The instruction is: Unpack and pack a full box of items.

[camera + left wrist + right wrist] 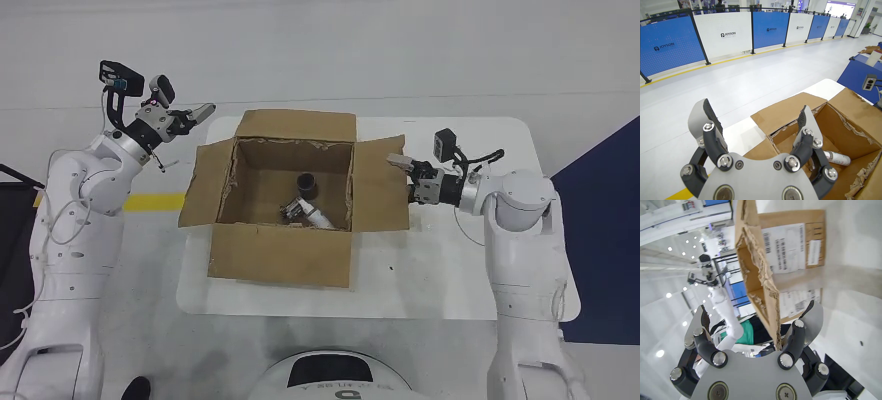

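Cardboard box [280,255], one, flaps open, on white tabletop [450,280]; two tools.
On the box floor: one white bottle [314,213] lying down, one black cylinder [305,184] behind it. Right tool [757,306] spread, right flap's [378,190] torn edge between its jaws; right wrist view gives printed labels [789,249] on the box's outside. Left tool [755,111] spread, empty, past the far-left corner. Blue and white barrier panels [723,36] beyond.

Left gripper [196,112] open, jaws spread wide, arm bent at the elbow and held out to its side. Right gripper [398,160] open too, forearm turned inward, wrist rolled on its side.
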Available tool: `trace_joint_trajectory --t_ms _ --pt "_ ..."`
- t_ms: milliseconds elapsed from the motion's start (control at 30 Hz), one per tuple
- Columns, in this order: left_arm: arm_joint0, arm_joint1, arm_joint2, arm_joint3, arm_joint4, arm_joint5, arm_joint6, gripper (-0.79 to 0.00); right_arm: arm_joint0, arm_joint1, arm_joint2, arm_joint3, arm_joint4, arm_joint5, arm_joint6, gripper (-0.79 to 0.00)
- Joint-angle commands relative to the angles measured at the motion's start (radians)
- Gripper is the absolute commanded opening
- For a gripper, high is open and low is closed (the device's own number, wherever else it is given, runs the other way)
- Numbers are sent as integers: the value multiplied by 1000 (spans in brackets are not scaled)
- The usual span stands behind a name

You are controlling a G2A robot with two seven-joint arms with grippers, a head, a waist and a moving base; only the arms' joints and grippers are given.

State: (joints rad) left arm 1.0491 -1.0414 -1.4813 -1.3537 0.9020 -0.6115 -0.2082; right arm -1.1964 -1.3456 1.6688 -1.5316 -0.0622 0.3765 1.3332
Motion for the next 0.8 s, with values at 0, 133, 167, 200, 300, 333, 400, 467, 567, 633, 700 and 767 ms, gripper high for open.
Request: trace_joint_trajectory --t_ms 0,133,167,200,300,333,400,467,567,633,700,767 --pt "0 0 0 0 0 0 0 0 9 5 2 -9 14 -5 9 0" --pt "0 0 0 0 0 0 0 0 19 12 -21 -61 42 -5 7 0" --pt "0 0 0 0 0 0 0 0 21 12 -33 -76 48 0 -2 0" --pt "0 0 0 0 0 0 0 0 24 11 -47 -88 63 7 -8 0" --pt "0 0 0 0 0 0 0 0 44 9 -122 -131 69 10 -27 0" --pt "0 0 0 0 0 0 0 0 52 9 -149 -139 65 9 -34 0" --pt "0 0 0 0 0 0 0 0 74 6 -216 -151 45 12 -44 0" --pt "13 2 -14 5 12 19 8 0 101 2 -286 -139 36 14 -53 0" --pt "54 16 -60 9 126 37 42 0 144 -6 -390 -104 -3 27 -92 0" --pt "88 22 -89 28 156 32 75 0 171 -11 -445 -74 -4 35 -107 0" --pt "119 29 -119 52 178 29 93 0 196 -16 -488 -47 -7 37 -121 0" --pt "151 33 -143 81 198 36 110 0 218 -19 -523 -26 -19 41 -138 0"
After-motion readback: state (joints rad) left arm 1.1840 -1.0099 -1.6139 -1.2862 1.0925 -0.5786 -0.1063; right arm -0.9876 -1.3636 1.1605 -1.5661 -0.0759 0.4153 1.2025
